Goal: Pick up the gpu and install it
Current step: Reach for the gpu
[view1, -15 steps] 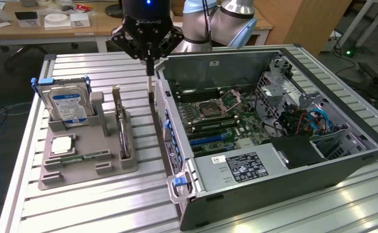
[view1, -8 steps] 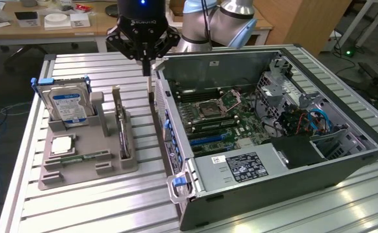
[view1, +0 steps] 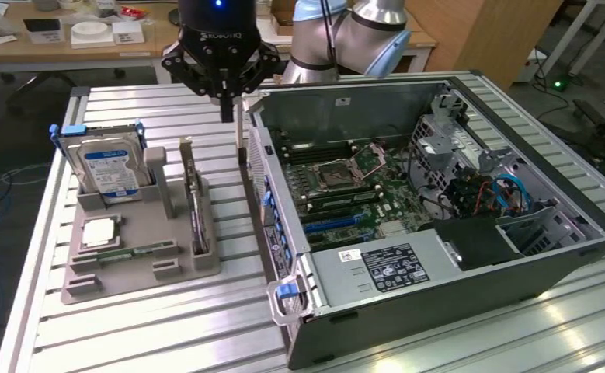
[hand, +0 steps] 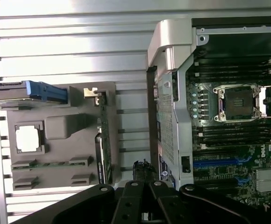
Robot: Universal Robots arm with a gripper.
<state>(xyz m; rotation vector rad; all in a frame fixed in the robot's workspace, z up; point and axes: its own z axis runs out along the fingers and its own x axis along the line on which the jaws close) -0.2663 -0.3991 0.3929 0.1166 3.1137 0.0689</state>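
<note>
Four parts sit in a grey holder [view1: 178, 268] on the slatted metal table [view1: 157, 326], each in its own slot so that a tool can reach it from above: a blue-labelled hard drive [view1: 107, 172] standing upright, a square processor chip [view1: 97, 231] lying flat, a narrow green memory stick [view1: 137, 252] in a groove, and the gpu [view1: 191, 194]. The gpu stands on its long edge in the slot along the holder's side nearest the computer case [view1: 426, 272], its top edge free, which looks meant to let fingers pinch it from either face. The case lies on its side with the panel off, so the motherboard [view1: 354, 194] faces up and a card could go straight down into it. The gripper [view1: 227, 105] hangs high over the strip of table between the holder and the case, near the far end of the gpu but well above it. Its fingers are pressed fully together and have hold of nothing. By my judgement the pick-up has not begun, as the gpu rests untouched in its slot.
</note>
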